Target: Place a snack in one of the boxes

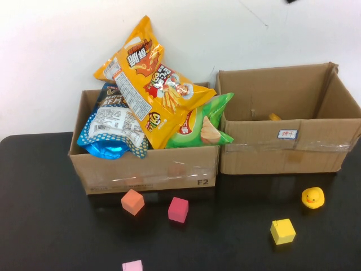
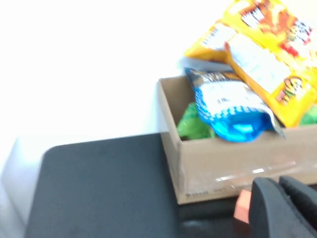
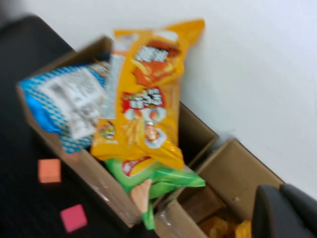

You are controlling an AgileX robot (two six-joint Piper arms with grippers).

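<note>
The left cardboard box [image 1: 146, 169] holds a big yellow snack bag [image 1: 149, 84], a blue bag [image 1: 113, 130] and a green bag [image 1: 203, 124], piled above its rim. The right cardboard box [image 1: 282, 147] holds something yellow-orange [image 1: 274, 117], which also shows in the right wrist view [image 3: 223, 228]. Neither arm shows in the high view. My left gripper [image 2: 285, 208] is shut and empty, high in front of the left box [image 2: 223, 163]. My right gripper [image 3: 285, 213] is shut and empty, above the right box [image 3: 233, 173].
On the black table in front of the boxes lie an orange cube [image 1: 132, 201], a red cube [image 1: 178, 209], a pink cube [image 1: 132, 266], a yellow cube [image 1: 282, 231] and a yellow rubber duck [image 1: 312, 197]. A white wall stands behind the boxes.
</note>
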